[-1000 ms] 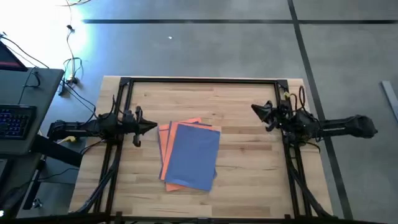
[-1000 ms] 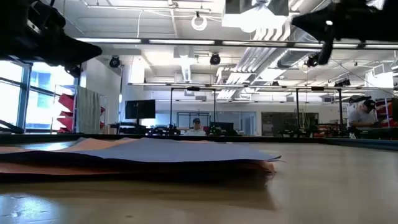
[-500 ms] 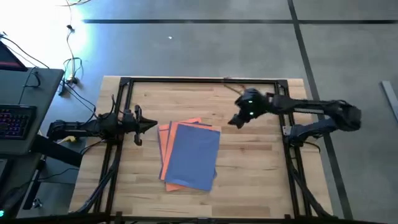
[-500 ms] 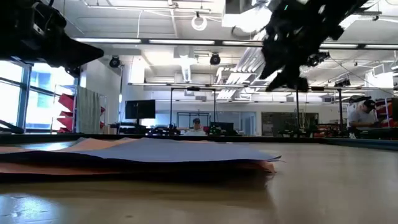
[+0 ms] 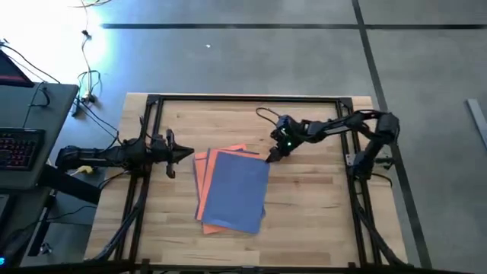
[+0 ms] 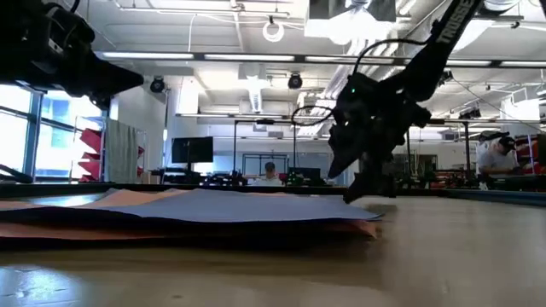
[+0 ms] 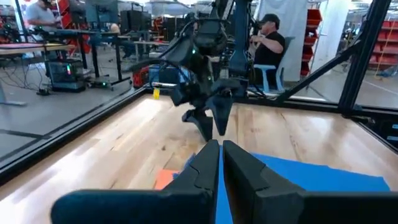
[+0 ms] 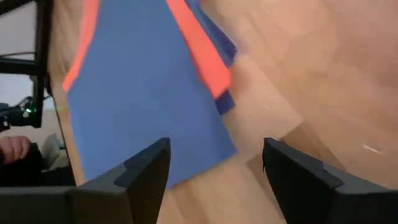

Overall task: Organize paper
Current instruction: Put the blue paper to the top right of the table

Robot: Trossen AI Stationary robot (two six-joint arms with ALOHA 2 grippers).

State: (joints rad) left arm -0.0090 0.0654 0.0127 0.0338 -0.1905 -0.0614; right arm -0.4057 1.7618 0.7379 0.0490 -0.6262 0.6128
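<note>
The right pincer [image 5: 268, 157], fingers spread wide, hangs above the paper [image 5: 232, 189] corner; it should descend slowly (the sheets are thin). The left pincer [image 5: 187, 155] waits closed beside the stack.

Wooden table [image 5: 304, 198], keyboard [image 5: 19, 147].

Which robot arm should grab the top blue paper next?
Probably the right. The right gripper hangs with open jaws just above the corner of the top blue paper. The left gripper waits shut beside the pile.
</note>
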